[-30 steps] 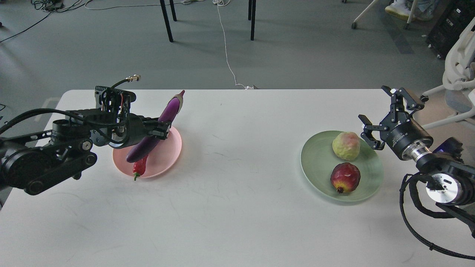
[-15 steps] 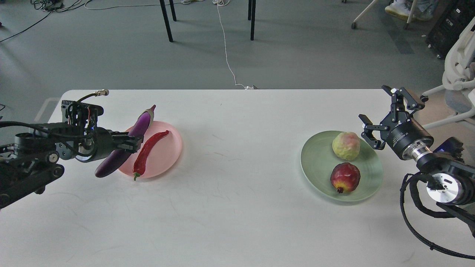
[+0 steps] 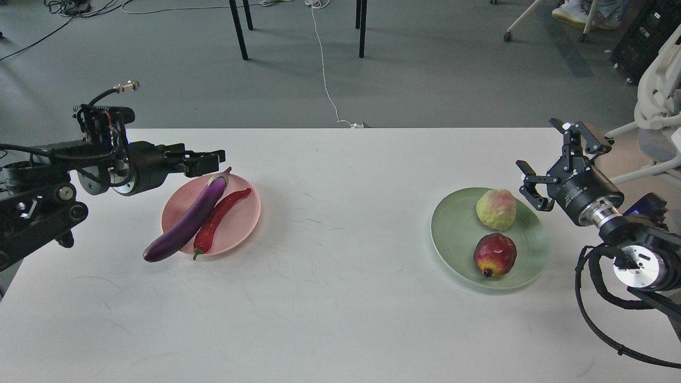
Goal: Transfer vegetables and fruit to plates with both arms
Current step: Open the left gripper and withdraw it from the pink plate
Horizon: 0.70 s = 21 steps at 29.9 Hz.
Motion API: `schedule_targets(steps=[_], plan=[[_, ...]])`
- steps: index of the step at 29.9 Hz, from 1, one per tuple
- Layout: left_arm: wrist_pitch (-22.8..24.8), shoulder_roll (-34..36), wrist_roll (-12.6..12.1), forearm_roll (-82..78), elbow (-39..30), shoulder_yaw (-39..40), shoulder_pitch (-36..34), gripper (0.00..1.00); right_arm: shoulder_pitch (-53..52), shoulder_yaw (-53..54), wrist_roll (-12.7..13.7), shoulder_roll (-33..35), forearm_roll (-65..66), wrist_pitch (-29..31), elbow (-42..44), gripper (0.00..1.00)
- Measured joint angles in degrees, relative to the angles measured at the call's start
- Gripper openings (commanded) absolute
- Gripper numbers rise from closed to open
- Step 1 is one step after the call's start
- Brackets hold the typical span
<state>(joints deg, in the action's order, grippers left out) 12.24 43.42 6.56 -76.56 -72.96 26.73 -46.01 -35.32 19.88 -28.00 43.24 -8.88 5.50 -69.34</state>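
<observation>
The purple eggplant (image 3: 186,221) lies slanted across the left side of the pink plate (image 3: 242,226), with its lower end overhanging onto the table. The red chili pepper (image 3: 221,217) lies beside it on the plate. My left gripper (image 3: 207,157) hovers just above and behind the eggplant's stem end, open and empty. The pale yellow-green fruit (image 3: 496,209) and the dark red fruit (image 3: 495,254) sit on the pale green plate (image 3: 455,234). My right gripper (image 3: 540,149) is open and empty, just right of and above the yellow-green fruit.
The white table (image 3: 340,298) spans the view, with its far edge behind both plates. Beyond it are grey floor, black chair legs (image 3: 239,32), a white cable (image 3: 325,80) and a white chair (image 3: 659,96) at the right.
My left gripper let go of the eggplant, which now lies on the pink plate beside the chili. The left arm rose and moved back. The right arm barely moved.
</observation>
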Motion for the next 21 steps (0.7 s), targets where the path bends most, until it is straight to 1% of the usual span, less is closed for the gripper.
schedule_targets(steps=[2,4,7,9,12,14,17,21], plan=[[-2.5,-2.9,1.2,10.7,-0.4,2.2,1.7,0.99,-0.2,0.0,0.0,-0.2,0.3,0.0,0.0,0.99],[-5.6,-5.9,1.8,22.1,-0.5,3.8,3.1,0.99,-0.5,0.0,0.0,-0.4,0.5,0.0,0.0,0.99],[-10.2,-10.4,2.1,35.2,-0.6,6.9,6.4,0.99,-0.8,-0.1,0.0,-0.3,0.6,0.4,-0.3,0.99],[-11.6,-13.4,2.0,39.0,-0.5,11.3,10.0,0.99,-0.8,-0.2,0.0,-0.2,0.6,0.7,-0.4,0.99],[-11.9,-18.5,1.5,40.5,0.0,20.2,17.0,0.99,-0.8,-0.3,0.0,-0.2,0.6,0.9,-0.4,0.99],[-11.3,-21.4,1.3,40.6,0.2,25.2,21.4,0.99,-0.7,-0.3,0.0,-0.4,0.7,1.3,-0.4,0.99],[-10.1,-24.6,1.3,40.6,0.6,29.7,26.2,0.99,-0.2,-0.7,0.0,-0.6,0.8,2.6,-0.2,0.99],[-8.6,-26.7,1.3,40.6,0.8,32.5,29.2,0.99,1.2,-0.9,0.0,-0.9,1.0,3.1,0.3,0.99]])
